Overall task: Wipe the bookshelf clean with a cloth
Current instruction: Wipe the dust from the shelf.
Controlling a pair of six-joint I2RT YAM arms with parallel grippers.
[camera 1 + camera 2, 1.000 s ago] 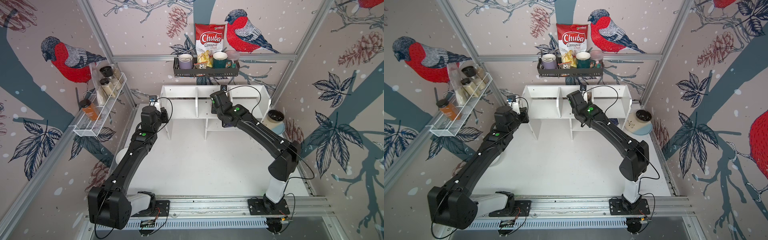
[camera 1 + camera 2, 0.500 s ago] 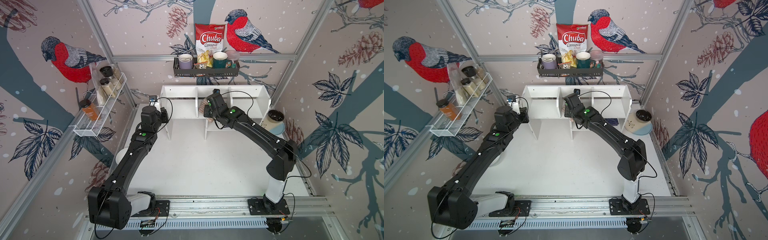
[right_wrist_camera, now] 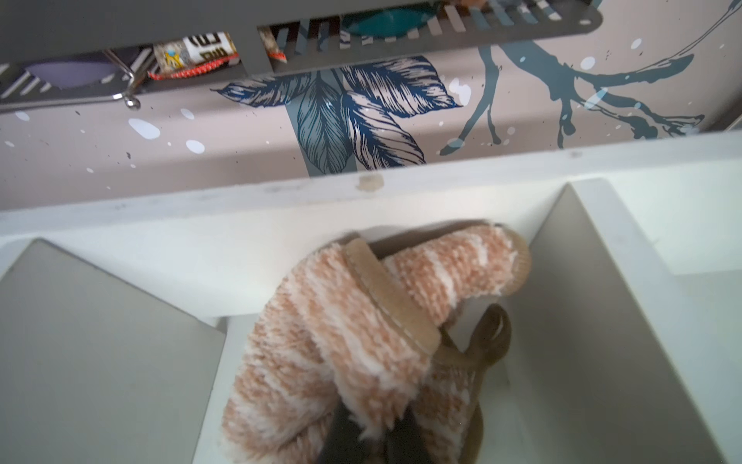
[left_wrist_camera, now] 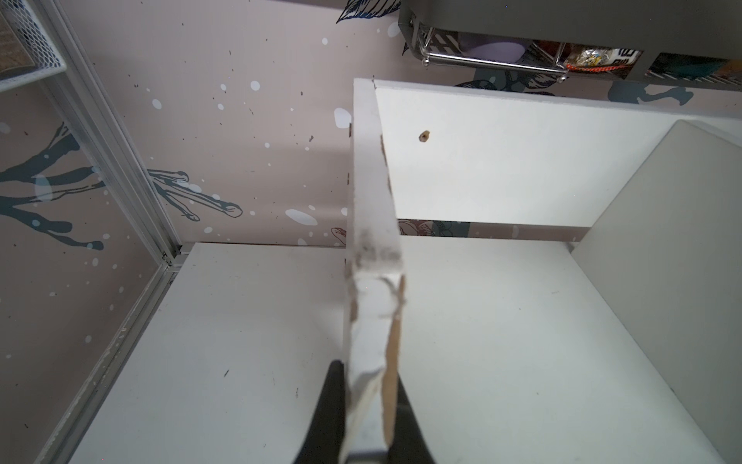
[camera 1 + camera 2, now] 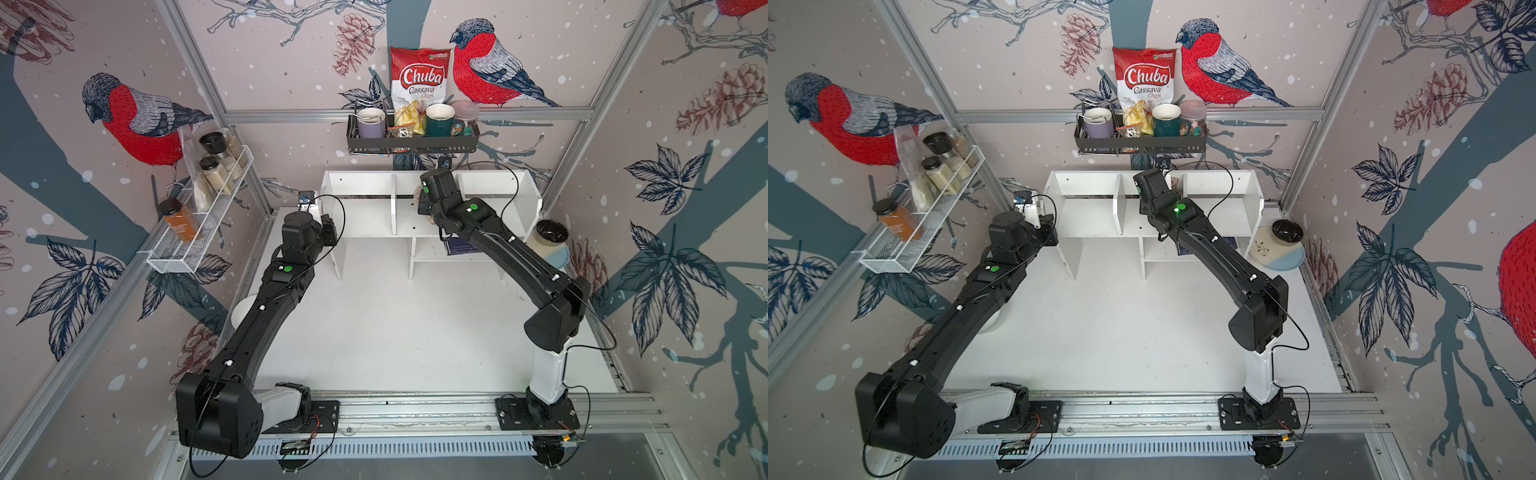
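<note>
Wiping is the step in hand: the fluffy tan-beige striped cloth (image 3: 353, 341) is pinched tight in the right fingers (image 3: 341, 434) and pressed into the middle compartment (image 5: 408, 220) of the wide white board bookshelf (image 5: 357, 187), up against its back board (image 3: 261, 257). The left end panel (image 4: 373, 225) is clamped by the left fingers (image 4: 333, 401), so the unit is likely being steadied. Next, a firm sweep along the compartment floor is probably needed, then the other compartments.

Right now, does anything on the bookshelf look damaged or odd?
Yes. The bookshelf end panel that the left gripper clamps is chipped: its white facing peels along the edge, baring brown core, with grey smudges nearby.
</note>
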